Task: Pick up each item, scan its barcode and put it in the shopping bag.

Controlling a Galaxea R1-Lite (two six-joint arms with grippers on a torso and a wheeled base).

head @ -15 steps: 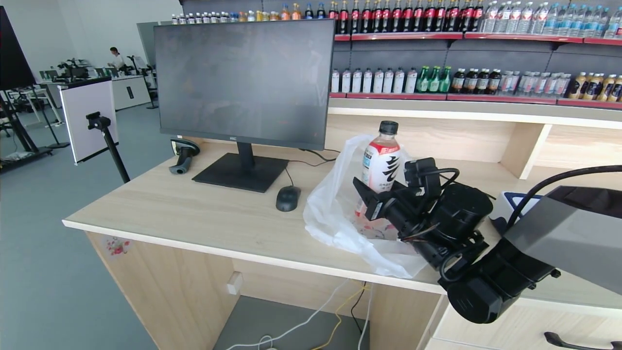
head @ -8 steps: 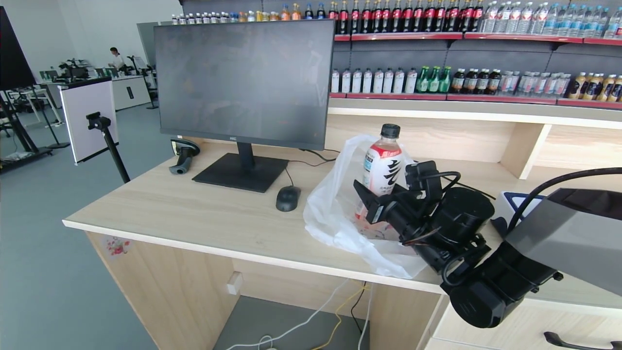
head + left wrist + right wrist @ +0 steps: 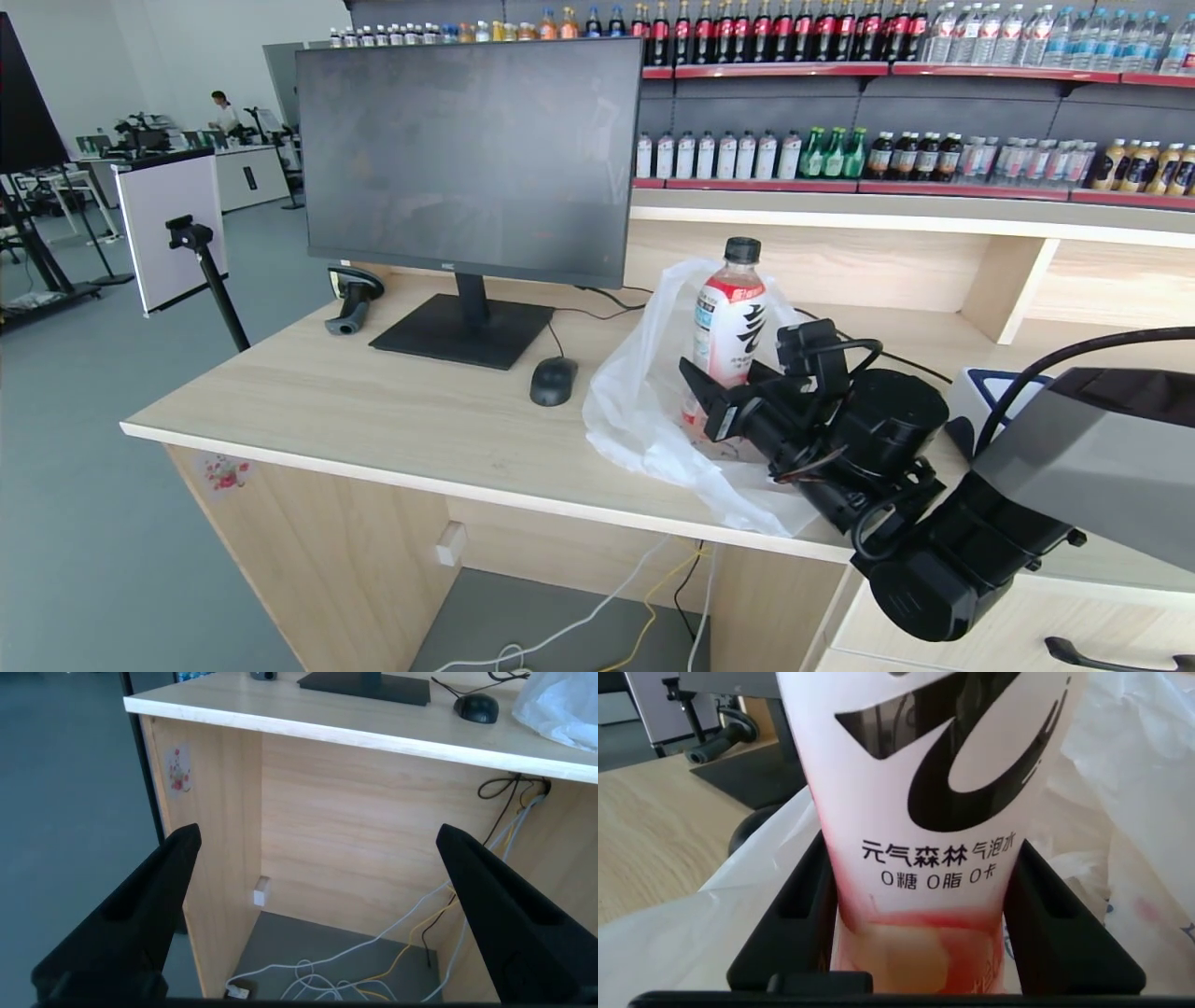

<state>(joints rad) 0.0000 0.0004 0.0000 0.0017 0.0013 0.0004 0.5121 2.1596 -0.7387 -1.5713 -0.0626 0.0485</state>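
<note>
Bottle (image 3: 731, 317) recorded upright in head view, base inside shopping bag (image 3: 635, 411) on counter (image 3: 373, 401). Right wrist view: bottle clamped between right gripper (image 3: 924, 929) jaws. Left wrist view: left gripper (image 3: 318, 840) jaws spread, faced toward counter front.

Bottle upright in the mouth of the shopping bag

The bottle (image 3: 731, 322), just right of frame centre, has a black cap, a white label with bold black strokes (a red band along its top) and pinkish drink below; the right gripper (image 3: 924, 952) clasps its lower body. The shopping bag (image 3: 635, 411), thin translucent white plastic, lies crumpled and open on the worktop (image 3: 373, 401) around the bottle's base.
</note>
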